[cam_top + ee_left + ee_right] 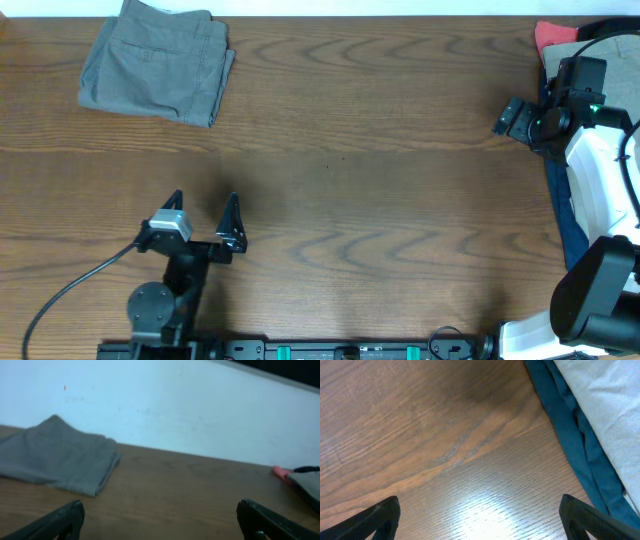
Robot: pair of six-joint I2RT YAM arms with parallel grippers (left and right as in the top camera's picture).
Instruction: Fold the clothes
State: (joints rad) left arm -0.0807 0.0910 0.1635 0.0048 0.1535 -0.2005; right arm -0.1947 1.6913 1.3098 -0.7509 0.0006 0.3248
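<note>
while at table corner point(40, 50), shorts point(155, 62) (grey)

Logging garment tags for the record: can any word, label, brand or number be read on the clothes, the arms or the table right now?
No readable text in any view.
Grey shorts: only seams show, no tag or print.
Navy garment and pale garment: plain fabric.
Right arm: a green light, no legible lettering.
</note>
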